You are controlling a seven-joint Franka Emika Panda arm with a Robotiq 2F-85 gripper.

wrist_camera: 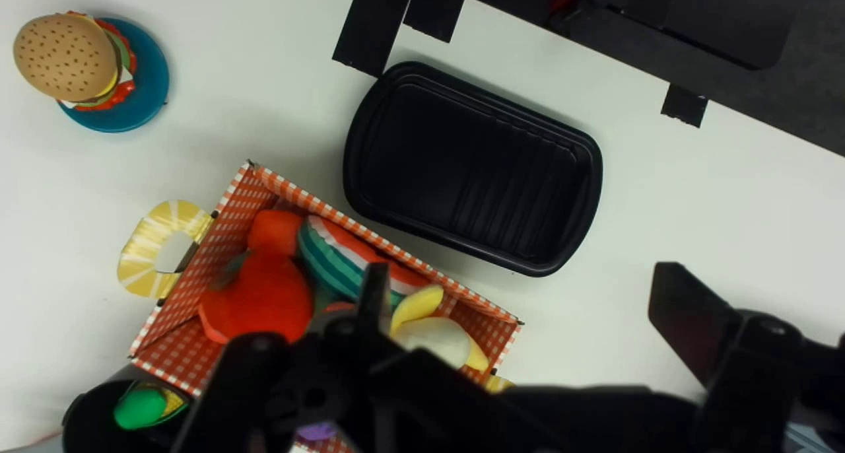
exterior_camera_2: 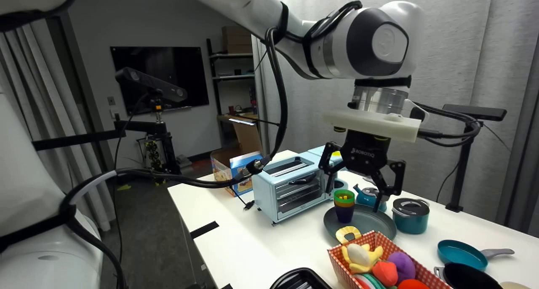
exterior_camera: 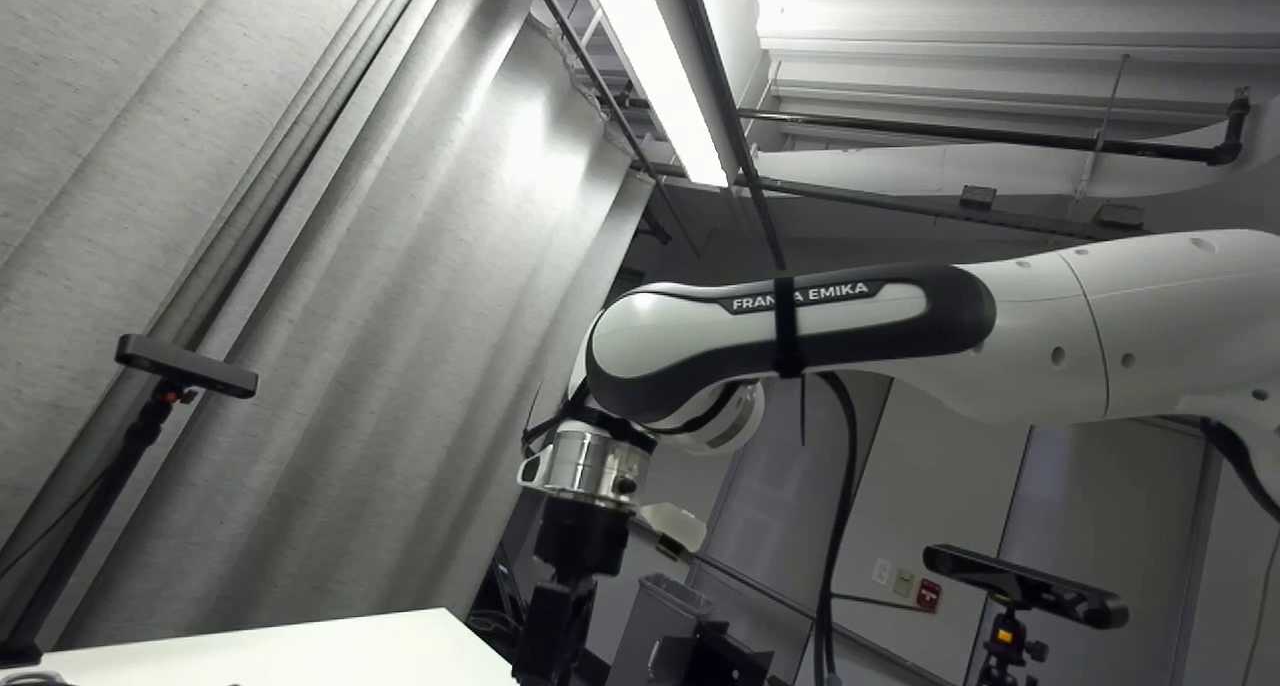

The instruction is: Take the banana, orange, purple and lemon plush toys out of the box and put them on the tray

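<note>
White tabletop point(wrist_camera: 627, 209) spreads below the arm point(exterior_camera_2: 381, 40); clock hours here follow the wrist view. Nearest hangs the gripper point(wrist_camera: 518, 278), its fingers point(wrist_camera: 693, 321) spread wide and nothing between them. Next comes the checked box point(wrist_camera: 239, 212), the banana toy point(wrist_camera: 436, 339) at its three o'clock end, the purple toy point(wrist_camera: 317, 432) mostly hidden towards six; orange and lemon I cannot pick out. For the likely first pick, shift roughly towards seven or eight o'clock, centre on the banana's thick pale middle and descend straight, so neither finger catches the wall. Farther on, at half past one from the box, lies the bare black tray point(wrist_camera: 422, 156): clear the rim, then release low.
</note>
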